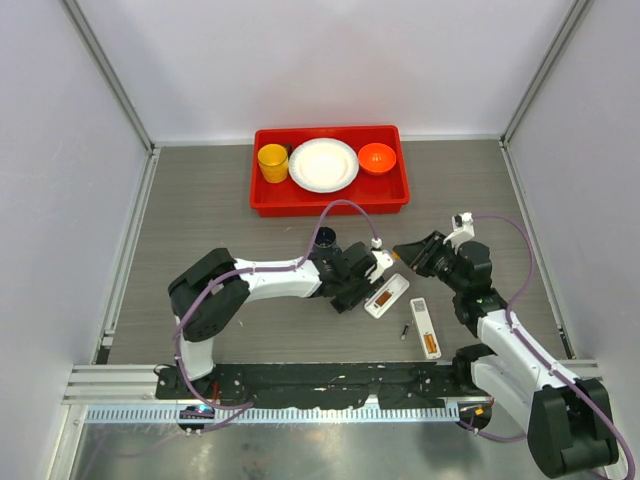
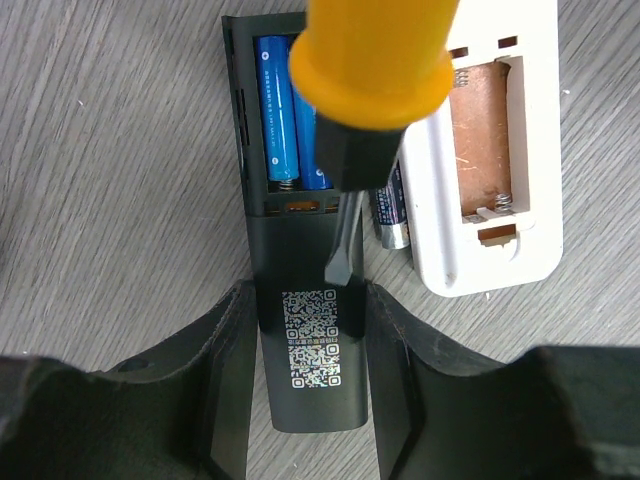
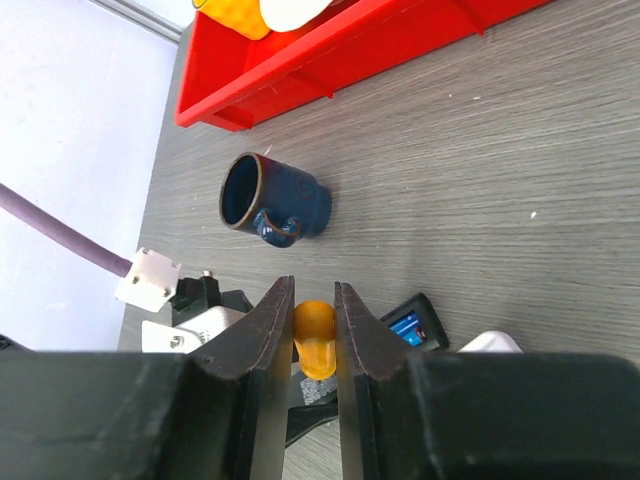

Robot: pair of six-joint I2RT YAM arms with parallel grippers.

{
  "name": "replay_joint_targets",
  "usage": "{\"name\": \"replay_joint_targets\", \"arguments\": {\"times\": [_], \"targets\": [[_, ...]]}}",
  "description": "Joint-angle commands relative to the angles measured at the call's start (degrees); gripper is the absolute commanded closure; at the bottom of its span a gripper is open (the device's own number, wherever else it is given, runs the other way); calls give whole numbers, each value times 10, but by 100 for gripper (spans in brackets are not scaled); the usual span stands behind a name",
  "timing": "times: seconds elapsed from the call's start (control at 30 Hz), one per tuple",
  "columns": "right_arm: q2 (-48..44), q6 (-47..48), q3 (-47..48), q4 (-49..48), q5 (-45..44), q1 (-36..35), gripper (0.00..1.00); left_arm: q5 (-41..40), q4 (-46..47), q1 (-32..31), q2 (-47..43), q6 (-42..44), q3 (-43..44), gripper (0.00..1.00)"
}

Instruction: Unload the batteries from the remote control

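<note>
A black remote control [image 2: 310, 300] lies on the table with its back up. My left gripper [image 2: 308, 330] [image 1: 362, 280] is shut on its lower half. Its compartment is uncovered and holds two blue batteries [image 2: 275, 110] side by side. An orange-handled screwdriver [image 2: 375, 50] [image 3: 315, 335] comes down from above, its metal tip over the remote's body, below the compartment. My right gripper [image 3: 313, 290] [image 1: 405, 250] is shut on the orange handle. One loose battery [image 2: 392, 215] lies between the black remote and a white remote [image 2: 500, 150] [image 1: 387, 297], whose compartment is empty.
A second white piece with an orange patch [image 1: 425, 327] and a small dark item [image 1: 406, 330] lie right of the remotes. A blue mug [image 3: 275, 195] [image 1: 326, 238] stands upright behind my left gripper. At the back, a red tray [image 1: 330, 207] holds a yellow cup [image 1: 272, 162], white plate [image 1: 323, 164] and orange bowl [image 1: 377, 157].
</note>
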State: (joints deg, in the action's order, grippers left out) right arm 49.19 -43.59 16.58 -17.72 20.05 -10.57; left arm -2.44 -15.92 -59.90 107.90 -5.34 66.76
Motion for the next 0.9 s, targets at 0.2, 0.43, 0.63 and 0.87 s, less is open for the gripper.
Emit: {"name": "replay_joint_targets", "arguments": {"times": [0.2, 0.43, 0.63, 0.87], "targets": [[-24, 71, 38, 55, -17, -2, 99, -33, 22, 5, -50, -14, -80, 59], [-49, 74, 50, 67, 18, -1, 99, -29, 77, 12, -217, -42, -116, 20], [-89, 46, 45, 52, 61, -1, 99, 56, 85, 22, -248, -60, -61, 16], [-146, -6, 49, 34, 93, -1, 99, 138, 77, 25, -163, -65, 26, 14]]}}
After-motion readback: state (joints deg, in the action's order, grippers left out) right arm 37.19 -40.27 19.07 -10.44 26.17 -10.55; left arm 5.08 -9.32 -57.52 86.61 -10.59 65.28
